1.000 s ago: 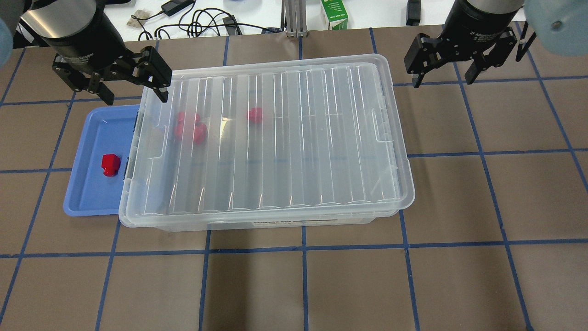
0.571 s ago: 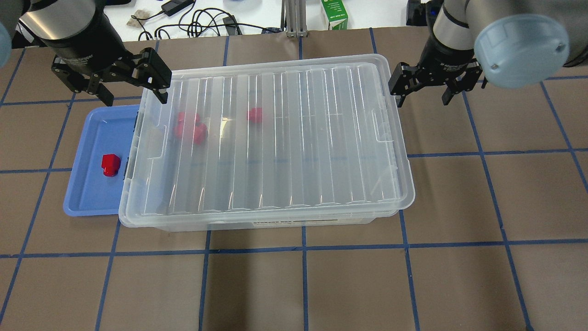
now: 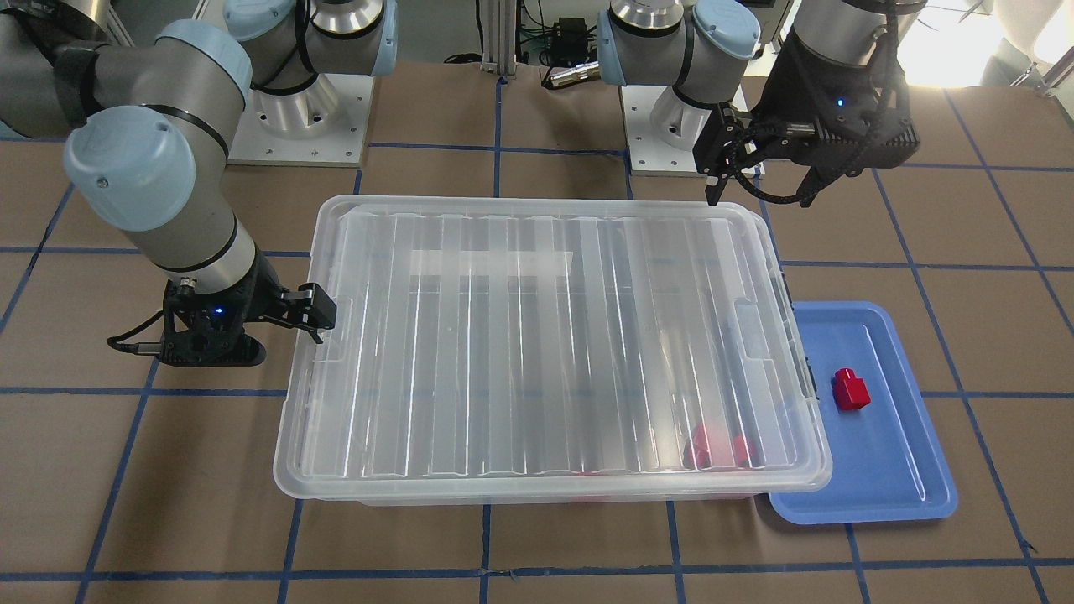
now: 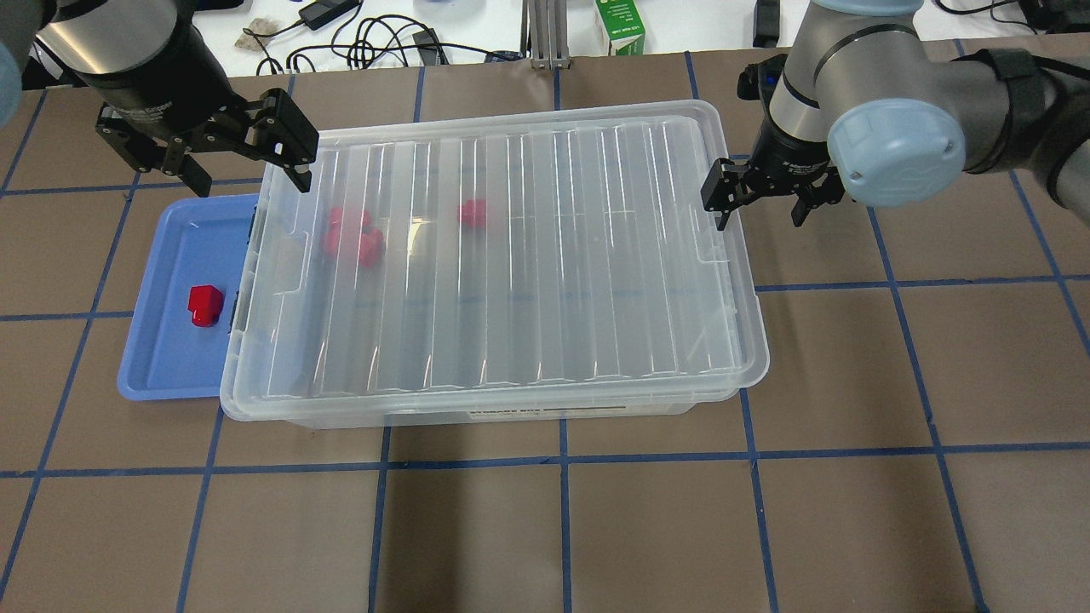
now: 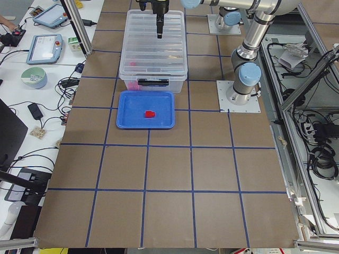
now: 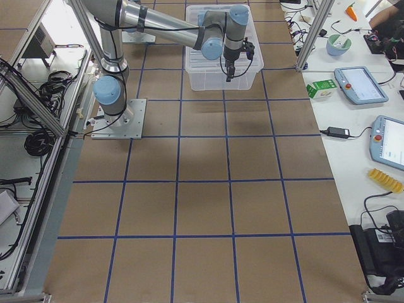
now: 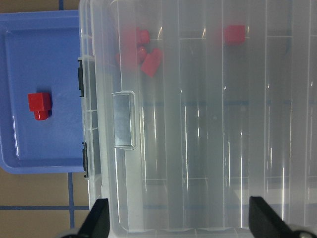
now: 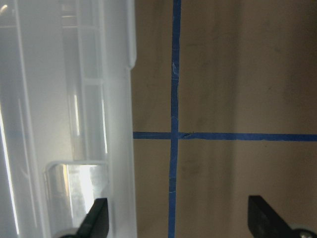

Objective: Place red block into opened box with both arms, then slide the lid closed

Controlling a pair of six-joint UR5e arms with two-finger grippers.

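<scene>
One red block (image 4: 204, 305) lies in the blue tray (image 4: 162, 358), left of the box (image 4: 511, 415). The ribbed clear lid (image 4: 545, 255) lies flat over the box and covers its top. Through it more red blocks (image 4: 353, 237) show blurred near the left end. My left gripper (image 4: 253, 182) hangs open, high over the box's far left corner, holding nothing. My right gripper (image 4: 760, 220) is open and low at the lid's right short edge. One of its fingers (image 4: 718, 209) is at the rim by the notch, the other over the table.
The tray's right side is up against the box's left end. Cables and a green carton (image 4: 620, 25) lie on the white bench behind the table. Brown paper with a blue tape grid covers the table in front of the box and to its right.
My right arm came down beside the lid's right short edge, still open. The left gripper, lid and blocks stayed put.
</scene>
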